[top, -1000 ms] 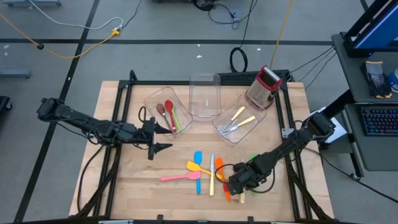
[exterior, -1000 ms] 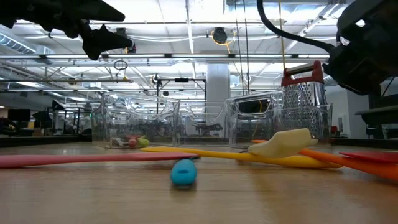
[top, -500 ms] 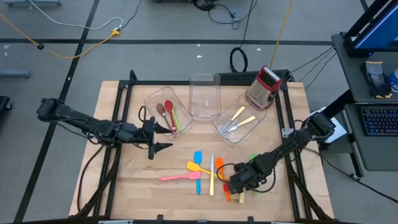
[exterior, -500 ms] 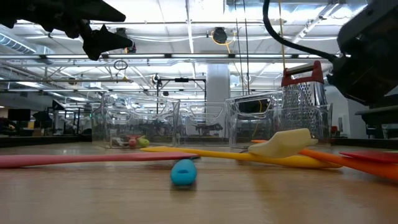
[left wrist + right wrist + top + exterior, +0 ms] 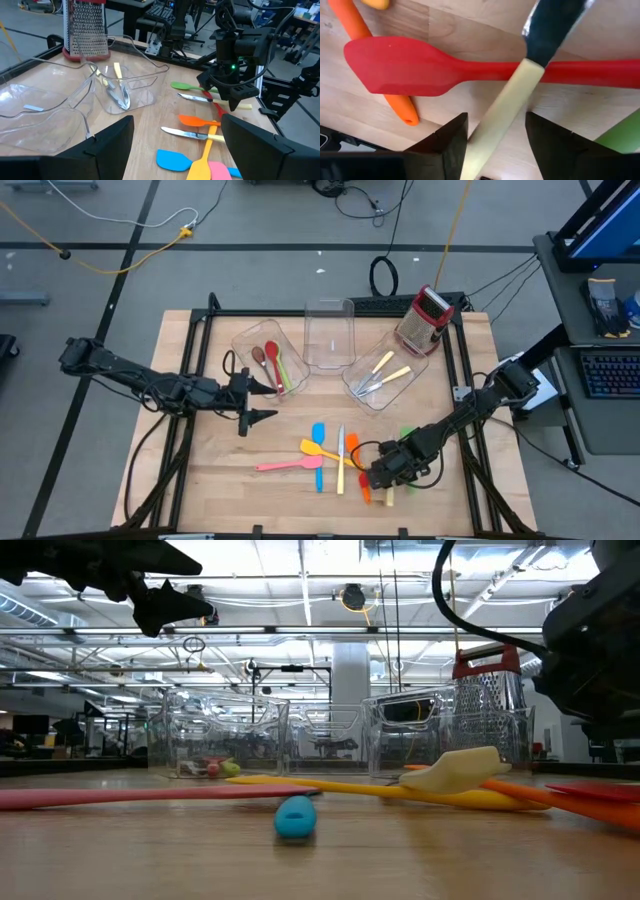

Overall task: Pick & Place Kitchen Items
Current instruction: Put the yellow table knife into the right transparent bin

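Three clear bins (image 5: 330,335) are sitting on the table, three spoons (image 5: 271,364) are lying in one, and one grater (image 5: 424,318) is standing.
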Motion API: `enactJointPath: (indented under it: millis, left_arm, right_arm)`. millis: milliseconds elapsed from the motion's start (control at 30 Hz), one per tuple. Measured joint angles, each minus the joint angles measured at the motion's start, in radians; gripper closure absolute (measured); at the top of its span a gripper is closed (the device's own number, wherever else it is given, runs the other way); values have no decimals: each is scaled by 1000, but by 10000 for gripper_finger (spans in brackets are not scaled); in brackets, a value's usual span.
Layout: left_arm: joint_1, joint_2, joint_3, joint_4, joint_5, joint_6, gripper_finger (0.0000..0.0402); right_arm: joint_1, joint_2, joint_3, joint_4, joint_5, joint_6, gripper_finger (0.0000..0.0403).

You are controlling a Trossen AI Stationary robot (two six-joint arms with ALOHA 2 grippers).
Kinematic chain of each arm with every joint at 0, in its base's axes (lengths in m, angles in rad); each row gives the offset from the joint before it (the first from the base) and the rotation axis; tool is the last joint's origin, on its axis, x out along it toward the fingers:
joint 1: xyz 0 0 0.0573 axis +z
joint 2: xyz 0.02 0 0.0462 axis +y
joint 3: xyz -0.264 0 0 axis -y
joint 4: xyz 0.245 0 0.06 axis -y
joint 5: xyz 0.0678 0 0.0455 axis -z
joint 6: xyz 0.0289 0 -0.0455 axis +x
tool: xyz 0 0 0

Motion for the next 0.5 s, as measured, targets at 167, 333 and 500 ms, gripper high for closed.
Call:
enactJointPath:
  millis: [167,333,500]
  left_arm:
    - [0,0,0,0,0,1,96]
    - [0,0,0,0,0,1,96]
    - [0,0,0,0,0,1,96]
  right_arm:
    - [0,0,0,1,22,20,259]
    - [0,0,0,8,24,24,306]
    - [0,0,-1,37,19,22,345]
